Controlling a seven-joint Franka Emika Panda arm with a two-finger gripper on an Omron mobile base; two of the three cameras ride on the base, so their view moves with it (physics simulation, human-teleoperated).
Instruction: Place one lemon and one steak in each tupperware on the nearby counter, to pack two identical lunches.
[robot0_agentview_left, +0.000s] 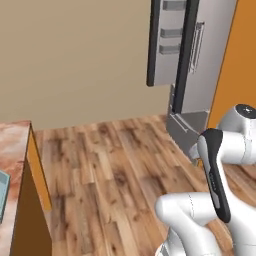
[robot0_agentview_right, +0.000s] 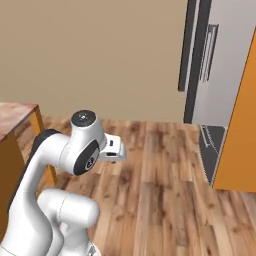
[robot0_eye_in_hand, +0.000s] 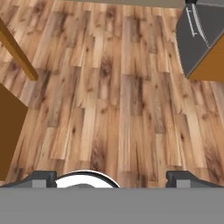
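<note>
We see the claw (robot0_eye_in_hand: 111, 178) low in the hand view, at six o'clock, its two dark finger tips (robot0_eye_in_hand: 41, 178) spread wide apart with nothing between them; under them runs bare wooden plank floor (robot0_eye_in_hand: 113, 87). In the right base view the white arm (robot0_agentview_right: 65, 160) folds up from seven o'clock, its wrist block reaching out over the planks toward the middle of the picture.

Farther out, the desk (robot0_agentview_left: 12, 150) shows at nine o'clock of the left base view: a reddish-brown and cream marbled top with an orange edge and a dark brown panel below. On it, cut by the picture's left edge, lies a sliver of a pale teal tupperware (robot0_agentview_left: 3, 192); we cannot tell whether anything lies inside it. The same desk corner appears at nine o'clock of the right base view and, as an orange edge with a dark panel, at nine to ten o'clock of the hand view.

Farthest, at one to two o'clock in both base views, a grey fridge (robot0_agentview_left: 200, 50) stands with its door (robot0_agentview_left: 167, 42) swung open, beside a tall orange cabinet (robot0_agentview_right: 240, 135). Behind everything runs a plain beige wall (robot0_agentview_left: 75, 55).
</note>
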